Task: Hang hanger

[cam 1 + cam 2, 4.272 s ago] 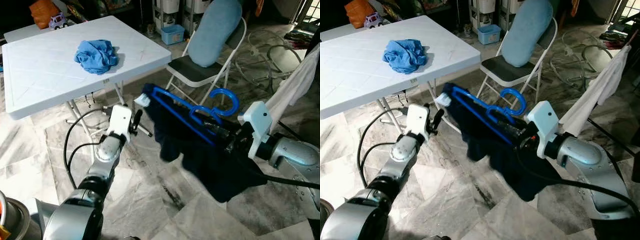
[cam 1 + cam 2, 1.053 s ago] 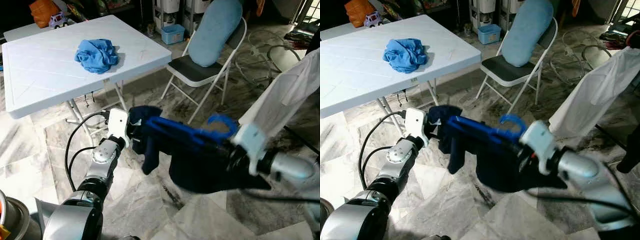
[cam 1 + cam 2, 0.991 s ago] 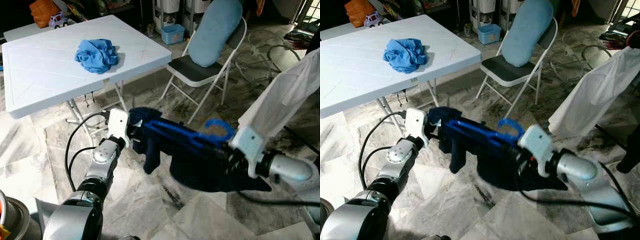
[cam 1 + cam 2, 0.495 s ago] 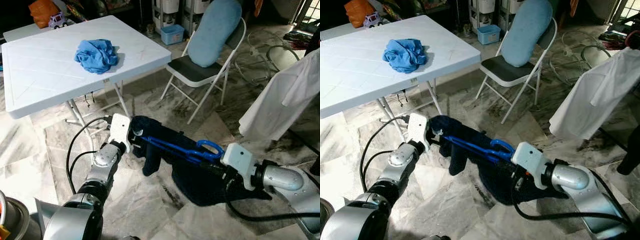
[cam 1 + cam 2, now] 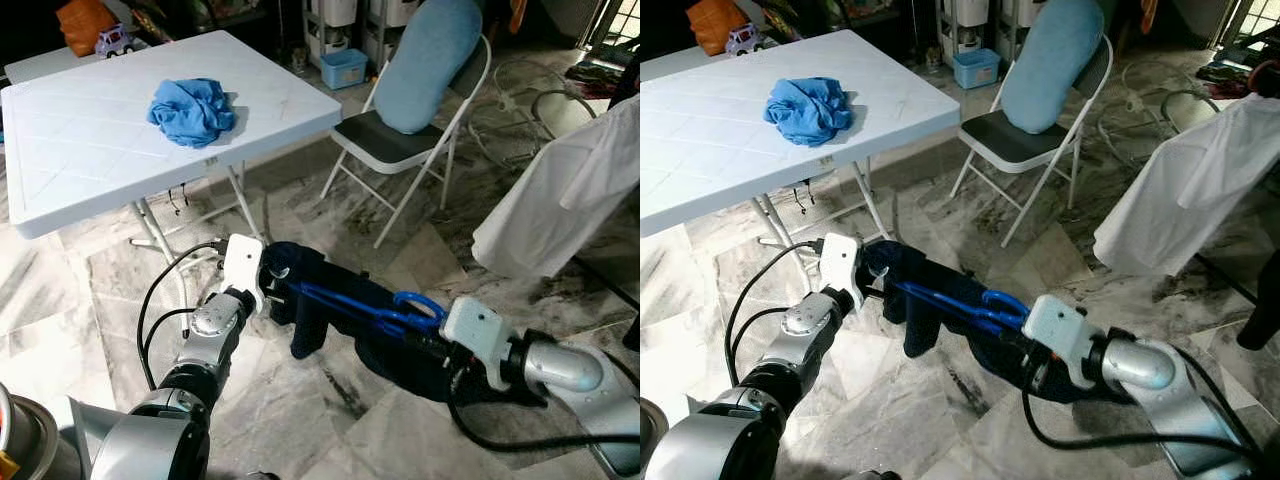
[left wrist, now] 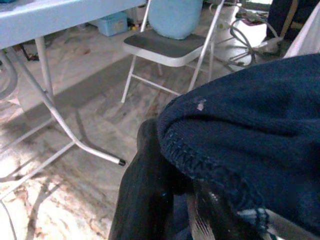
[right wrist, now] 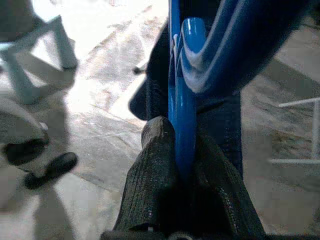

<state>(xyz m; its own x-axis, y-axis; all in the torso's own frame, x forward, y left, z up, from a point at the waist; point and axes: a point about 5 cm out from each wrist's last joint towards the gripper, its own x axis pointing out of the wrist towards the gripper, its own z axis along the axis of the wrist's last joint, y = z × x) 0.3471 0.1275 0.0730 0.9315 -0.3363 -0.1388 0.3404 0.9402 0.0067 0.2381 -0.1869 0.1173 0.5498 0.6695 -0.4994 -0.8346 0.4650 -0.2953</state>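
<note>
A blue plastic hanger (image 5: 362,307) carries a dark navy garment (image 5: 318,286) low over the marble floor. My right gripper (image 5: 432,345) is shut on the hanger just below its hook (image 5: 420,304); in the right wrist view the blue bar (image 7: 183,102) runs between the two black fingers (image 7: 152,176). My left gripper (image 5: 270,284) is shut on the garment's left end, with the navy hem (image 6: 235,150) draped over one black finger (image 6: 142,197). Part of the garment hangs down as a flap (image 5: 920,330) beneath the hanger.
A white folding table (image 5: 90,150) with a crumpled blue cloth (image 5: 192,108) stands at the back left, its legs (image 6: 75,135) close to my left arm. A folding chair (image 5: 400,140) with a pale blue cushion is behind. A white garment (image 5: 565,190) hangs at the right.
Both arms have come down, bringing the hanger and garment closer to the floor. About four seconds ago the left gripper was apart from the garment; it now holds its end.
</note>
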